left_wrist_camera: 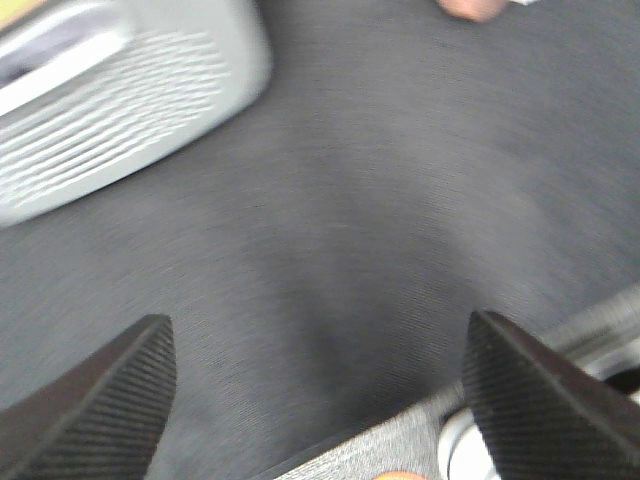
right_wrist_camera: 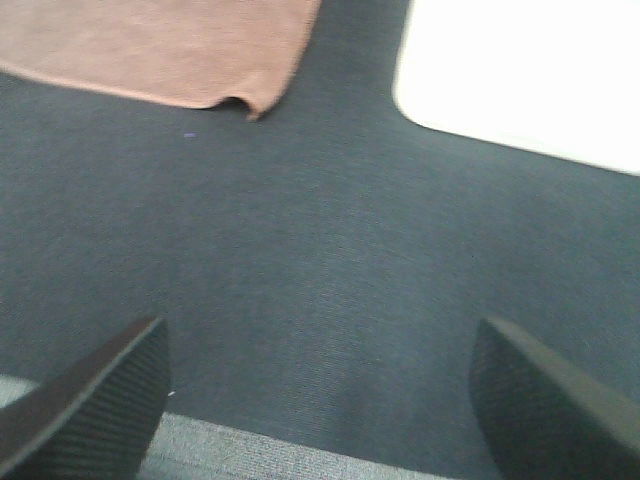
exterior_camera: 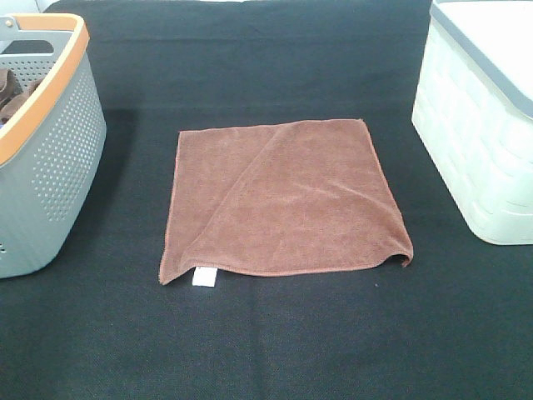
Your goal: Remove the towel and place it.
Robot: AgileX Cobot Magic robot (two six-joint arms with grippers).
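The reddish-brown towel (exterior_camera: 279, 200) lies spread flat on the black table cover in the middle of the exterior high view. A diagonal fold runs across it, and a small white tag (exterior_camera: 204, 277) sits at its front left corner. Its front right corner is curled up. That curled corner also shows in the right wrist view (right_wrist_camera: 160, 50). Neither gripper shows in the exterior high view. My left gripper (left_wrist_camera: 315, 385) is open and empty over bare cover near the grey basket (left_wrist_camera: 120, 100). My right gripper (right_wrist_camera: 320, 385) is open and empty, well short of the towel.
A grey perforated basket with an orange rim (exterior_camera: 46, 142) stands at the left, with brown cloth inside. A white lidded bin (exterior_camera: 479, 125) stands at the right and shows in the right wrist view (right_wrist_camera: 520, 80). The left wrist view is blurred.
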